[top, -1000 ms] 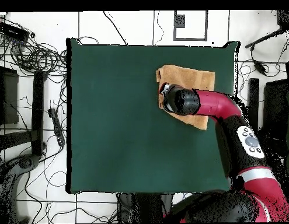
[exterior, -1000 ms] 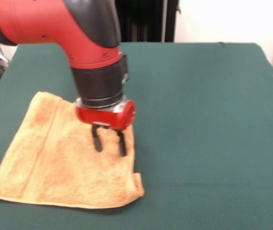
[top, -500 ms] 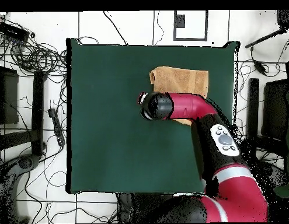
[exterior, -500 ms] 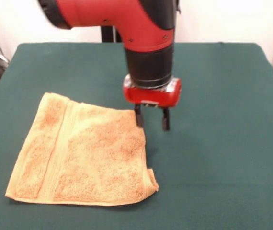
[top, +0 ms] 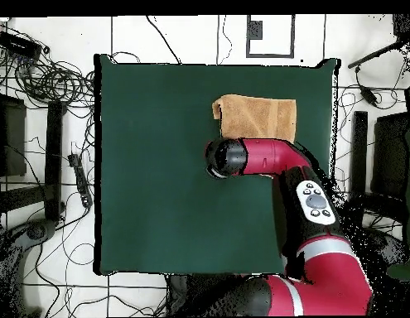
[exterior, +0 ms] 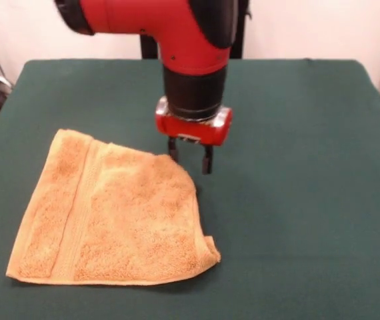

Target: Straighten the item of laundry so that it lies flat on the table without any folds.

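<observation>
Green table, orange towel mostly spread but folded over at its near right corner, tool open and empty beside its far corner.

Orange-tan towel of rough, looped terry cloth, crossed by 1 flatter, smoother woven band. Table covered in plain dark green cloth, matt and even. Arm in smooth red shell with a soft sheen, joined by black collar; gripper with 2 dull black fingers under glossy red housing.

You see tangled black cables on the white floor beyond the table's edges.
</observation>
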